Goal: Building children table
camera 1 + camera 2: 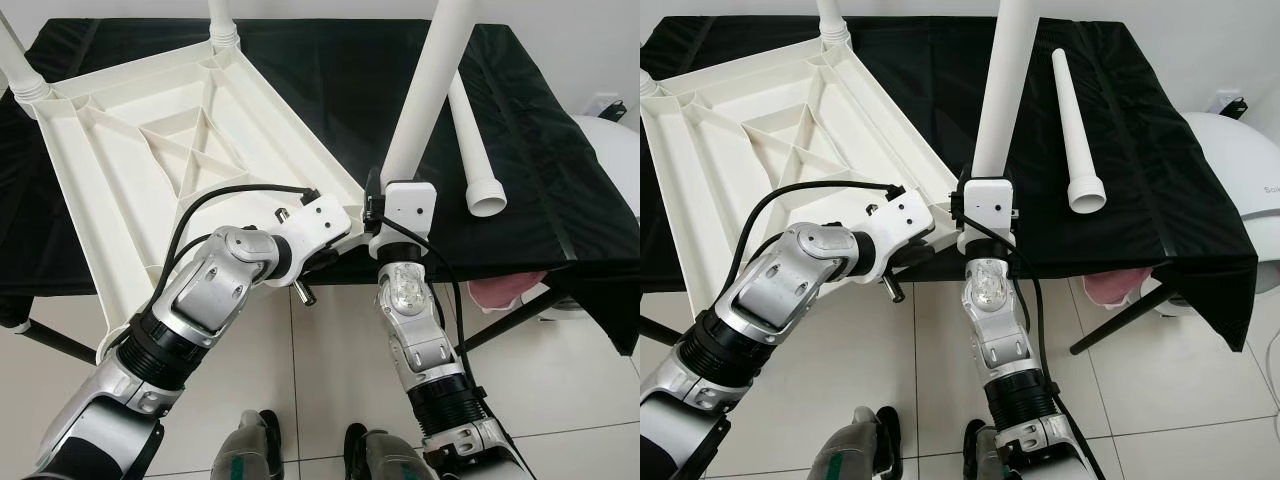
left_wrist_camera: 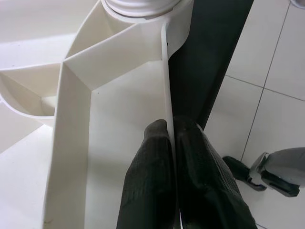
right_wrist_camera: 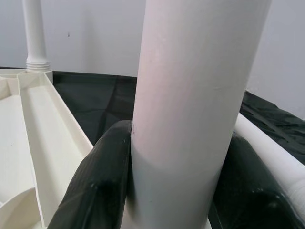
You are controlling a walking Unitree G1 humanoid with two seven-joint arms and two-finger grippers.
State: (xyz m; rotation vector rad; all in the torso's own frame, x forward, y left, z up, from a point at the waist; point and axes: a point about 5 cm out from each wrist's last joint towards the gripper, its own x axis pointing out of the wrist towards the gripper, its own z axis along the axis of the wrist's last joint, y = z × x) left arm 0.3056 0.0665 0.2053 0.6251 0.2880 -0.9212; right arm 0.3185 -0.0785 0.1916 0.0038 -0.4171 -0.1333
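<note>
A white plastic tabletop point(image 1: 150, 150) lies upside down on the black-covered work table point(image 1: 540, 180), ribs facing up. Two white legs stand in its far corners, one point(image 1: 222, 20) at the back and one point(image 1: 18, 70) on the left. My left gripper point(image 2: 172, 143) is shut on the thin rim point(image 2: 167, 86) of the tabletop by its near corner. My right gripper point(image 3: 176, 191) is shut around a third white leg point(image 1: 425, 95), held upright at that near corner. A fourth leg point(image 1: 475, 150) lies loose on the black cloth to the right.
A white rounded appliance point(image 1: 1240, 170) stands on the floor at the right. Something pink point(image 1: 500, 292) hangs under the table's right edge. The table's black folding legs point(image 1: 1120, 320) slant over a white tiled floor point(image 1: 560, 380). My own feet point(image 1: 300, 450) are below.
</note>
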